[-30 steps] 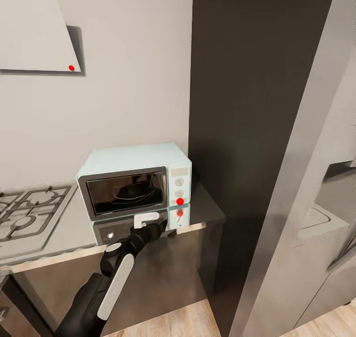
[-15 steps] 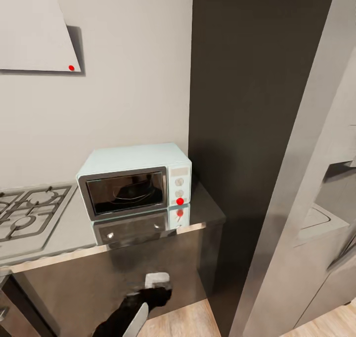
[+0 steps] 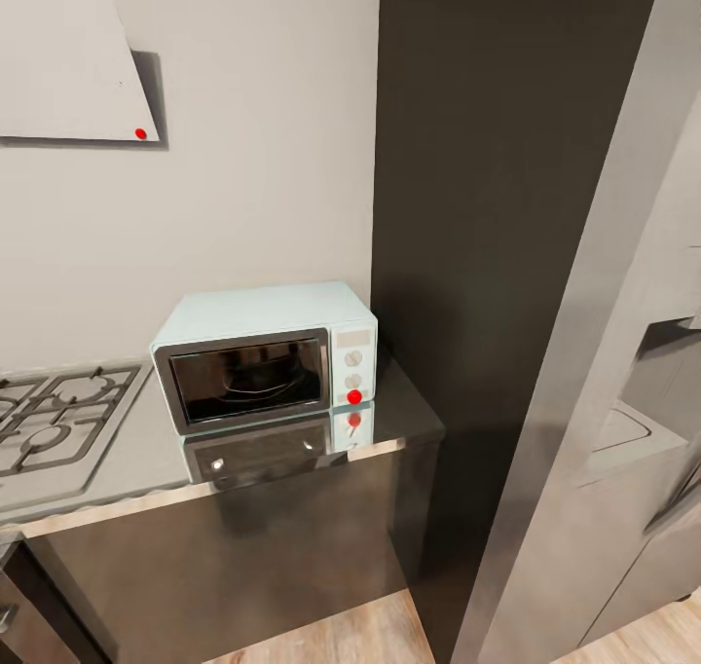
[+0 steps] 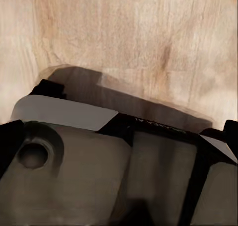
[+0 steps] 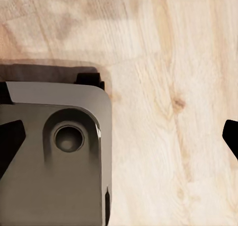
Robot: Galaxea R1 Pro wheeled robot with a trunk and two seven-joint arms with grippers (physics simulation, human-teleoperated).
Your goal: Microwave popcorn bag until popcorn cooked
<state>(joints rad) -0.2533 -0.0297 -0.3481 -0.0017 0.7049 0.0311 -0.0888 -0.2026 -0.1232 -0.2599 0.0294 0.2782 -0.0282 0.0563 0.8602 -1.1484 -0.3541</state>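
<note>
The pale-blue microwave (image 3: 263,352) stands on the grey countertop (image 3: 146,450) with its dark glass door closed. A red dot marks its lower knob (image 3: 354,396). A dim shape sits behind the glass; I cannot tell what it is. The popcorn bag and the popcorn are hidden or out of view. My left gripper (image 4: 119,136) hangs low over the robot's grey base and the wooden floor, its dark fingertips (image 4: 230,131) wide apart at the picture's edges, open and empty. My right gripper (image 5: 121,141) hangs likewise above base and floor, open with nothing between its fingertips (image 5: 231,136).
A steel gas hob (image 3: 54,421) lies left of the microwave. A tall dark cabinet (image 3: 467,255) rises directly to its right. A white hood (image 3: 68,70) hangs on the wall above. Dark base cabinets (image 3: 243,557) front the counter; wooden floor (image 3: 341,635) lies below.
My left arm, raised in front of the microwave door one second ago, has dropped down and out of the head view. The microwave and the camera have not moved.
</note>
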